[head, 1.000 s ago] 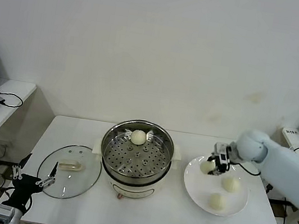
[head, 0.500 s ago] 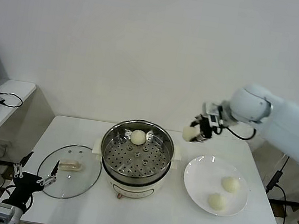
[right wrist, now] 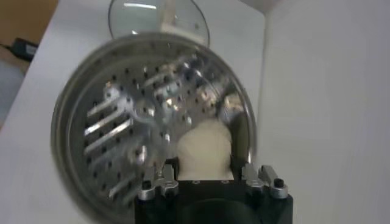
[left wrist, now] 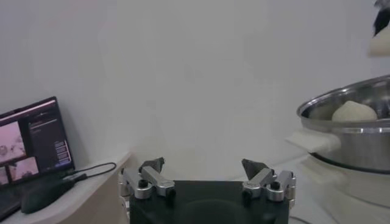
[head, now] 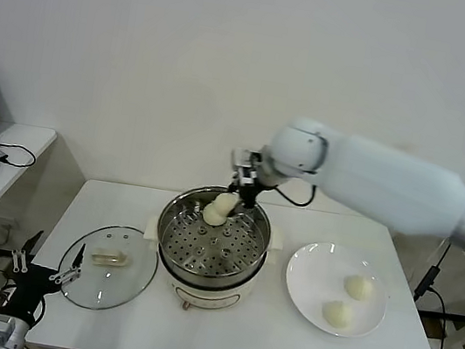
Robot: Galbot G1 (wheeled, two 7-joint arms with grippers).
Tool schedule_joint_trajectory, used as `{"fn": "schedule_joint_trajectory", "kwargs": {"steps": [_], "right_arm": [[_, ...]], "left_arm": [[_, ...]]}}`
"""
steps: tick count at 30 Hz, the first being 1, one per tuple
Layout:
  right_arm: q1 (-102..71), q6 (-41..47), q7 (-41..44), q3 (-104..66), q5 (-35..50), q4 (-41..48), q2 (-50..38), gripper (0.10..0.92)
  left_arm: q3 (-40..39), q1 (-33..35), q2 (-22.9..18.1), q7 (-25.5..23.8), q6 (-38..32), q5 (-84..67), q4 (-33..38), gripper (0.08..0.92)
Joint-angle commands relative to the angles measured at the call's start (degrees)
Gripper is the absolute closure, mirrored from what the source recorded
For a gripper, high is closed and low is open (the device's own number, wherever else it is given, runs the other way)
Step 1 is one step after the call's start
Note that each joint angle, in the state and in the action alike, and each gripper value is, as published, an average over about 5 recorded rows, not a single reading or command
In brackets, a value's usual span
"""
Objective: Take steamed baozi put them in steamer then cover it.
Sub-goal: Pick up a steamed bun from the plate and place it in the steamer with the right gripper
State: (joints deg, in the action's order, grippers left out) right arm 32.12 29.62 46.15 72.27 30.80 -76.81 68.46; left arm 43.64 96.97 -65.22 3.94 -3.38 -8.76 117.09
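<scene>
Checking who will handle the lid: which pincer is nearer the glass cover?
Left. The left pincer sits open just beside the cover; the right pincer holds a baozi above the steamer.

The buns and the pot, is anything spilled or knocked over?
No, nothing stands out. The right gripper holds one bun over the pot, beside another bun on its tray. Two buns sit on the plate. The lid lies flat.

steamer [head: 212, 247] open on top, tray mostly free; bun [head: 213, 215] and right gripper [head: 235, 200] crowd its far rim.
</scene>
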Motion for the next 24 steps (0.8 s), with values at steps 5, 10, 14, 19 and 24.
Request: {"fn": "schedule_joint_trajectory", "kwargs": {"steps": [5, 10, 14, 19, 24], "right_arm": [[-6.83, 1.49, -1.74, 0.02, 0.14, 10.67, 12.49, 0.482], [-7.72, 1.96, -1.81, 0.07, -1.17, 11.93, 13.37, 0.482], [-8.19, 2.08, -2.15, -0.11, -0.84, 12.23, 13.77, 0.482], [-8.4, 2.6, -2.46, -0.1, -0.54, 11.72, 13.72, 0.482], [-7.3, 3.19, -2.02, 0.25, -0.8, 10.04, 11.97, 0.455]], "left_arm": [[-0.03, -0.09, -0.09, -0.01, -0.19, -0.05, 0.04, 0.177], [-0.11, -0.16, -0.18, 0.03, -0.26, -0.03, 0.1, 0.177], [-0.05, -0.04, -0.09, 0.05, -0.47, -0.03, -0.06, 0.177], [0.0, -0.02, -0.1, 0.07, -0.62, 0.0, -0.16, 0.177], [-0.02, 0.05, -0.25, 0.07, -0.6, 0.02, -0.03, 0.177]]}}
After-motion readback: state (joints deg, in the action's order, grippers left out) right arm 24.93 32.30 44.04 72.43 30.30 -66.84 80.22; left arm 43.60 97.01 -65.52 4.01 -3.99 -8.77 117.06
